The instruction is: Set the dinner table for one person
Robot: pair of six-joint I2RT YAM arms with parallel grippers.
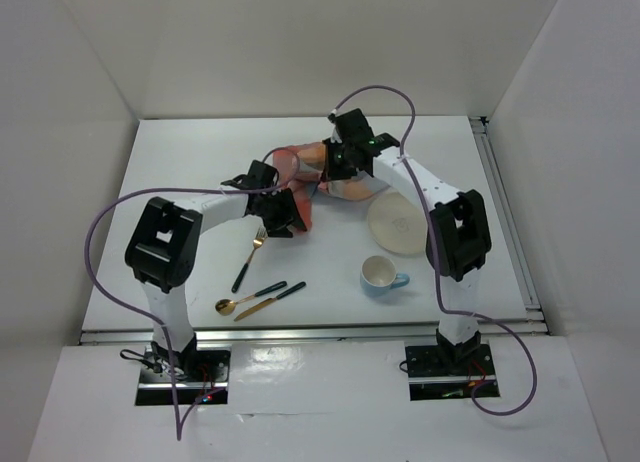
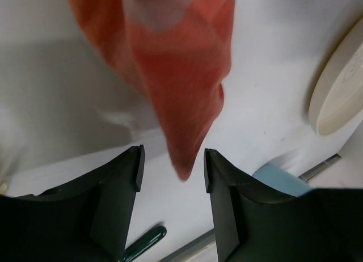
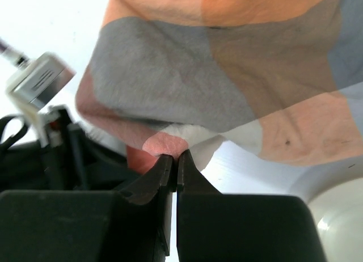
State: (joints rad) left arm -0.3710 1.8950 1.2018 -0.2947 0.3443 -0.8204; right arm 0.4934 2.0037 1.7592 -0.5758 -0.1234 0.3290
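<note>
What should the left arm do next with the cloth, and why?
Probably close the left end effector on the orange corner of the checked cloth mat. That corner hangs between its open jaws, while the right end effector is shut on another edge, so both could spread it flat.

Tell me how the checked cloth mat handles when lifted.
Likely floppy: the cloth mat sags and folds below the right claw's pinch. Probably light, hanging from one pinched edge. Its corner dangles between the open left claw's jaws, so may swing.
</note>
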